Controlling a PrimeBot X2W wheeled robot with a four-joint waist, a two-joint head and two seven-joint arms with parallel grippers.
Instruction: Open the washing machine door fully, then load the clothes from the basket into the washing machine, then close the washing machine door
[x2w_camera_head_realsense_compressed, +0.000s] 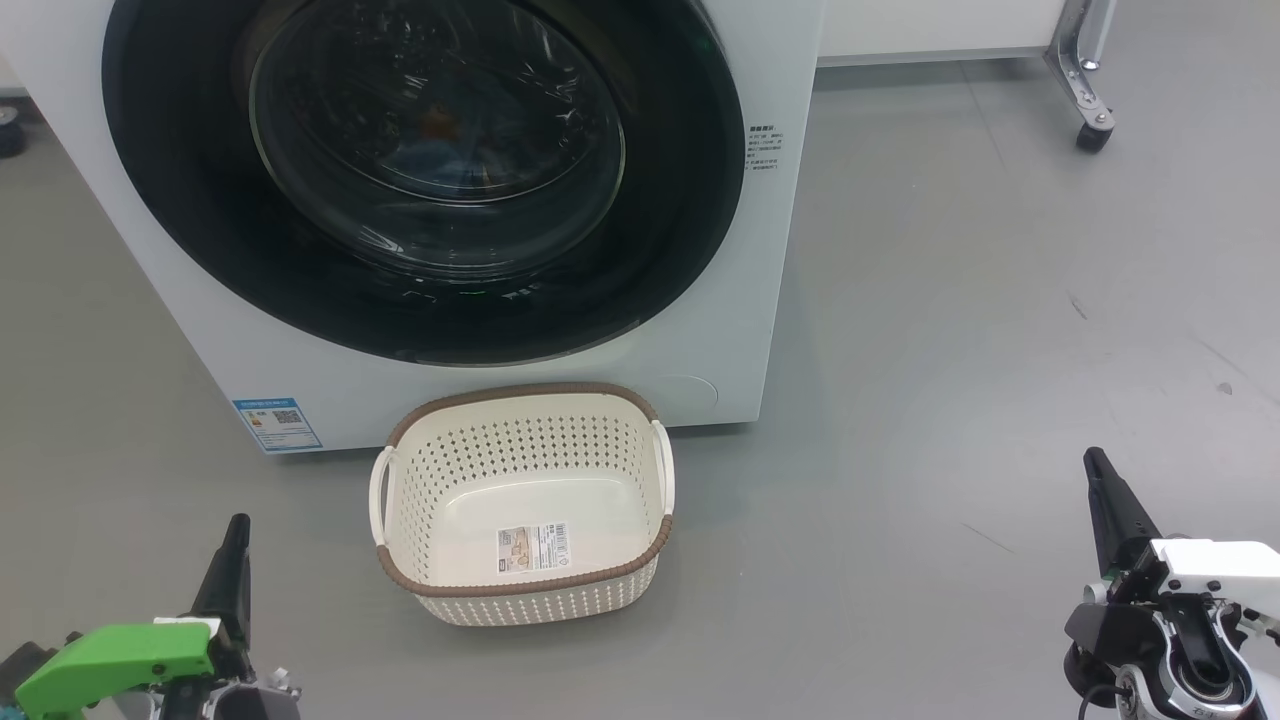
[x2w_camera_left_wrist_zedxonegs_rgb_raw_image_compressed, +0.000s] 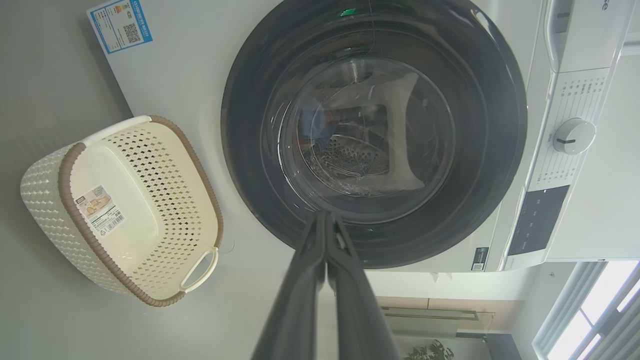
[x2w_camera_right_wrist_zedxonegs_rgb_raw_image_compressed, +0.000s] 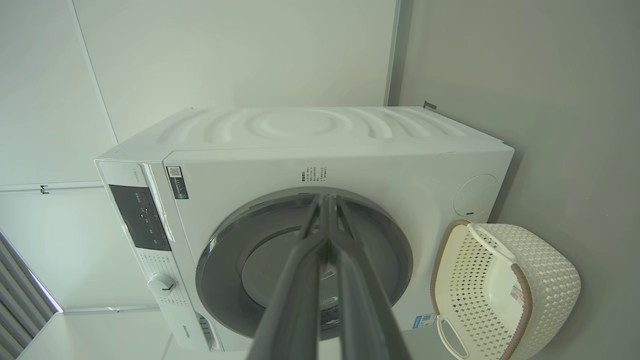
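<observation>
A small cream basket (x2w_camera_head_realsense_compressed: 520, 600) with perforated walls, a brown woven-look rim and a white handle at each short end stands upright on the grey floor (x2w_camera_head_realsense_compressed: 950, 300), with a label sticker on its bottom. It sits just before the white washing machine (x2w_camera_head_realsense_compressed: 720, 350), below the black-rimmed glass door (x2w_camera_head_realsense_compressed: 430, 150), which lies flush. Its long axis runs left to right, parallel to the machine's front. It lies ahead of and between my claws, nearer my left claw (x2w_camera_head_realsense_compressed: 238, 528) than my right claw (x2w_camera_head_realsense_compressed: 1096, 462). Both are clenched on nothing.
</observation>
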